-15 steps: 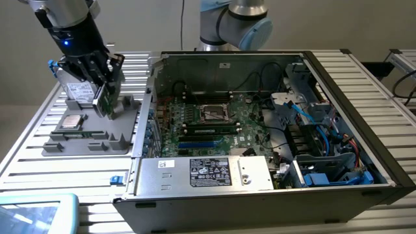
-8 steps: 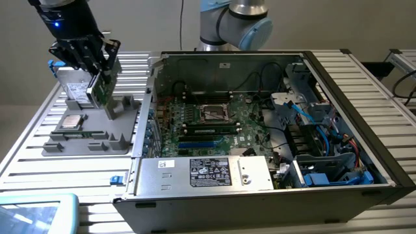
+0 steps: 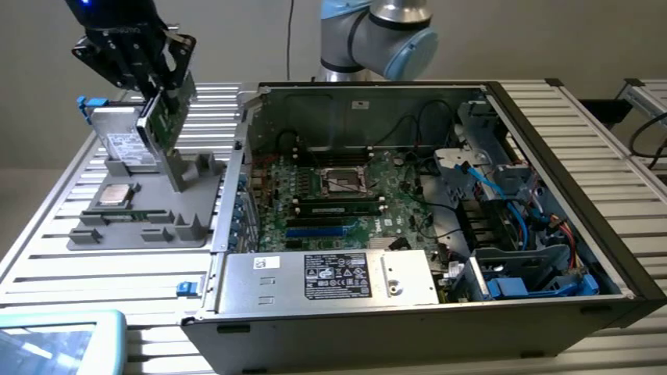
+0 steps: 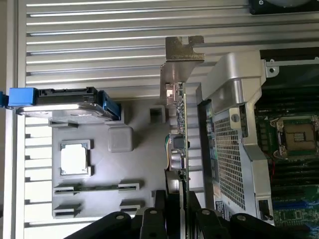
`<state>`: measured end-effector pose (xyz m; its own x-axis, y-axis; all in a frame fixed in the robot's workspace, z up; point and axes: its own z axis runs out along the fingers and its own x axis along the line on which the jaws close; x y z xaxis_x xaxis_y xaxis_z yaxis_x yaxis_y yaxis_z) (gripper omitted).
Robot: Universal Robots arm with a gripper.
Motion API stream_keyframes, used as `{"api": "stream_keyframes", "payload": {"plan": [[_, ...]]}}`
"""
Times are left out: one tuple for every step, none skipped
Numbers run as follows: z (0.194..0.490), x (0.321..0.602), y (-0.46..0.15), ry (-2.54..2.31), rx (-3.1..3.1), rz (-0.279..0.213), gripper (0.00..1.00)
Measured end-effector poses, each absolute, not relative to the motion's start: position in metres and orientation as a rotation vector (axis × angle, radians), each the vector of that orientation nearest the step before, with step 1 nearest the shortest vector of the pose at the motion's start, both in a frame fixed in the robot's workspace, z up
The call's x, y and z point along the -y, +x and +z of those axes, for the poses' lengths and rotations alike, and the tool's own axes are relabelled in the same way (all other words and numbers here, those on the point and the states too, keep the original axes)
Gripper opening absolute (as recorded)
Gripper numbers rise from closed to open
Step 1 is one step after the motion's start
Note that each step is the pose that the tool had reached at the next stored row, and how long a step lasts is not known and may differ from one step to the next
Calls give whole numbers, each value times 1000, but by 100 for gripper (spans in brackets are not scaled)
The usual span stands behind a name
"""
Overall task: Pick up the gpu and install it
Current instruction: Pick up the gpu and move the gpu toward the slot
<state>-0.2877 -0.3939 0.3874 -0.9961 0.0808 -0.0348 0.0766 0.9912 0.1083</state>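
Observation:
The gpu (image 3: 167,113) is a thin card with a green board face and a silver end bracket. It hangs slightly tilted just above the grey holder tray (image 3: 136,230) at the exterior view's left. My gripper (image 3: 156,82) is shut on the card's upper edge. In the wrist view the gpu (image 4: 179,134) shows edge-on, its silver bracket (image 4: 182,55) at the far end. The black fingers (image 4: 154,221) clamp it from both sides. The open computer case (image 3: 583,234) lies to the exterior view's right of the card, and its motherboard (image 3: 333,195) is exposed.
On the tray lie a silver hard drive (image 3: 125,141) with blue tabs, a CPU (image 3: 112,195) and a memory stick (image 4: 94,188). The case wall (image 3: 237,156) rises right beside the tray. A power supply (image 3: 333,277) and blue cables (image 3: 501,203) sit inside the case.

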Motion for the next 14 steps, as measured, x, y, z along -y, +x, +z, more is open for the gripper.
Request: {"api": "stream_keyframes", "payload": {"plan": [[392,394,-285,123,-3097,166,28],[397,395,-282,123,-3099,166,28],[400,395,-279,123,-3102,166,28],[403,395,-275,124,-3104,166,28],[406,396,-272,124,-3108,166,28],[409,396,-269,124,-3111,166,28],[411,396,-266,125,-3114,166,28],[414,397,-263,125,-3118,166,28],[416,397,-261,126,-3124,166,28],[417,397,-259,127,-3131,166,28],[418,397,-256,128,-3139,166,28],[419,398,-254,129,-3146,165,28],[420,398,-251,129,-3152,165,28],[420,398,-247,130,-3155,166,28]]}}
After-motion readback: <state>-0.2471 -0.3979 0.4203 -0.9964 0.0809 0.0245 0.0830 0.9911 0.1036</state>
